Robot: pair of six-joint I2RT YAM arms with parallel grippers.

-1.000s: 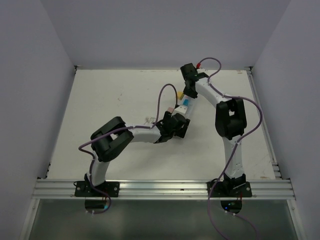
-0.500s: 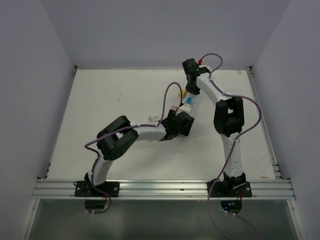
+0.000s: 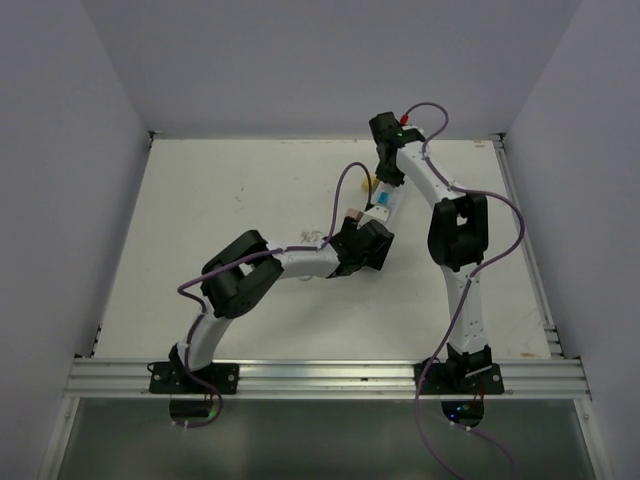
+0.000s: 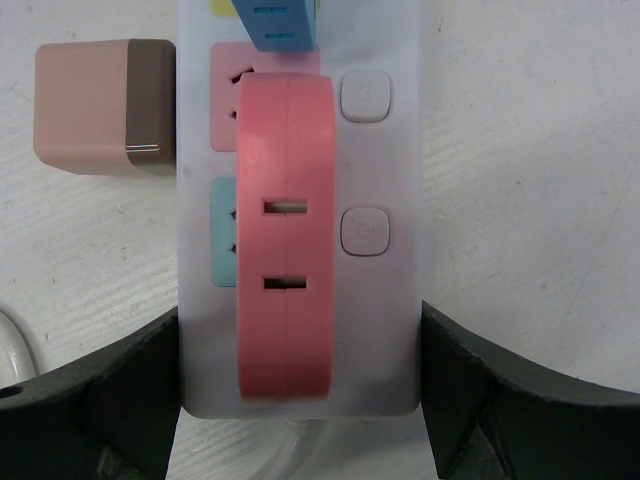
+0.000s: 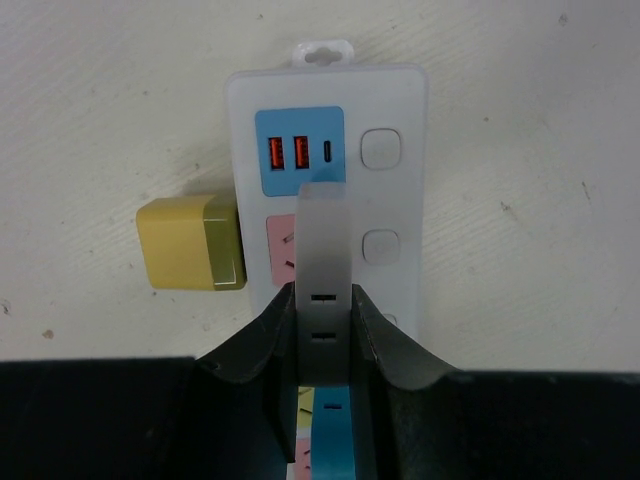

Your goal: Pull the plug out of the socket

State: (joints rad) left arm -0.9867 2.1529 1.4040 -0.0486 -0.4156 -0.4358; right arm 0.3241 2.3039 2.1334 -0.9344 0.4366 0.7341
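Observation:
The socket is a long white power strip with pink and blue outlet faces, lying mid-table in the top view. My left gripper is shut on its near end, one black finger against each long side. A red plug sits in the strip just ahead of those fingers, with a blue plug beyond it. My right gripper is shut on a white plug standing in the strip near its far end. The blue plug shows behind the right fingers.
A pink cube adapter and a yellow cube adapter lie on the table against the strip's left side. USB ports sit at the strip's far end. A purple cable arcs over the left wrist.
Both grippers and the strip between them have shifted slightly right and away from the bases. The left arm has stretched further out. Both grips look the same.

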